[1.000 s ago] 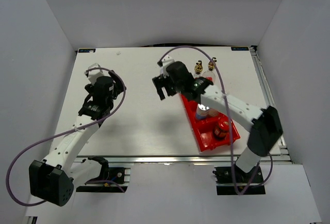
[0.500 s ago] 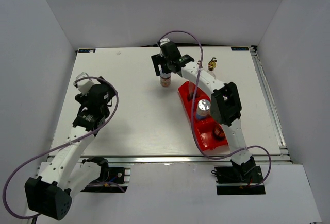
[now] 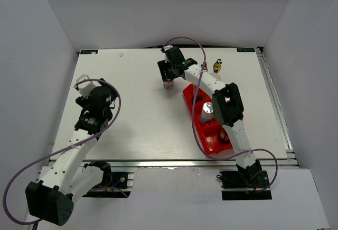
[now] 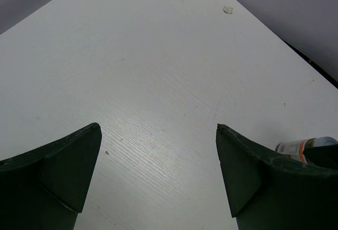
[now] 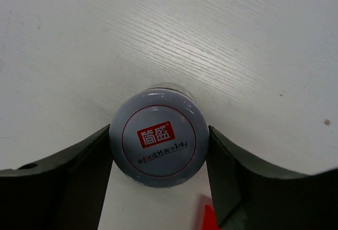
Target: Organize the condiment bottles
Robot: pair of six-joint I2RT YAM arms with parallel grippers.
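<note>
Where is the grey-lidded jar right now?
In the top view, the grey-lidded jar stands on the table at far centre, just left of the red bin's far end, clamped in the right hand.

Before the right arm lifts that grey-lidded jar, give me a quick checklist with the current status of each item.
1. Right gripper centred over grey-lidded jar: ok.
2. Fingers touching the lid on both sides: ok.
3. Jar upright on the table: ok.
4. Free space in red bin: cannot tell, the arm covers part.
5. Left gripper open, away from the jar: ok.
</note>
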